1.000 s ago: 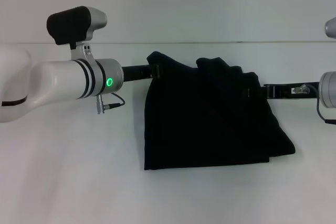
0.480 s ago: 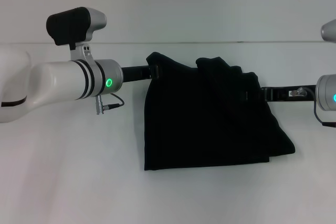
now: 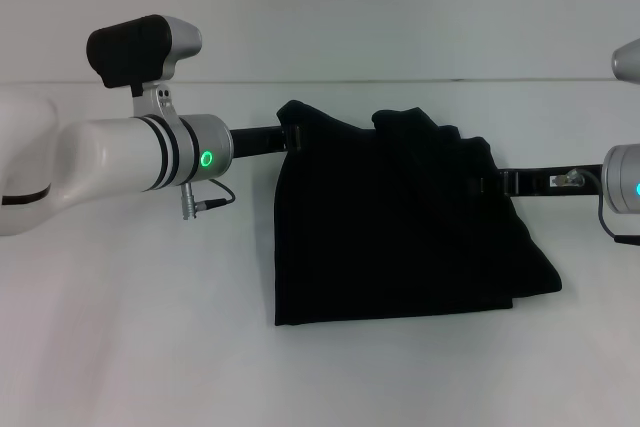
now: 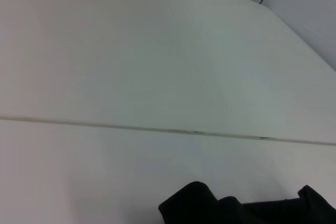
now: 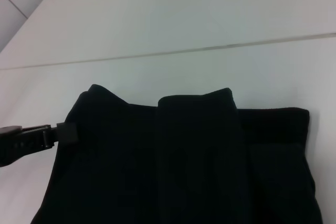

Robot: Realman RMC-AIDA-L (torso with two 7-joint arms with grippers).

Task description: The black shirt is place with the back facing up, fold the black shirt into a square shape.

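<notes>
The black shirt (image 3: 400, 227) is folded into a rough block on the white table (image 3: 130, 337), its near edge flat and its far edge bunched in folds. My left gripper (image 3: 293, 134) is shut on the shirt's far left corner. It also shows in the right wrist view (image 5: 64, 132), pinching that edge of the shirt (image 5: 184, 161). My right gripper (image 3: 488, 184) is closing on the shirt's right edge. The left wrist view shows only a bit of the shirt (image 4: 210, 207). No white lettering shows.
A seam in the table runs across behind the shirt, with more table beyond. My left forearm (image 3: 110, 162) reaches in over the table's left half.
My right gripper has closed further at the shirt's right edge. The shirt and my left arm have hardly moved.
</notes>
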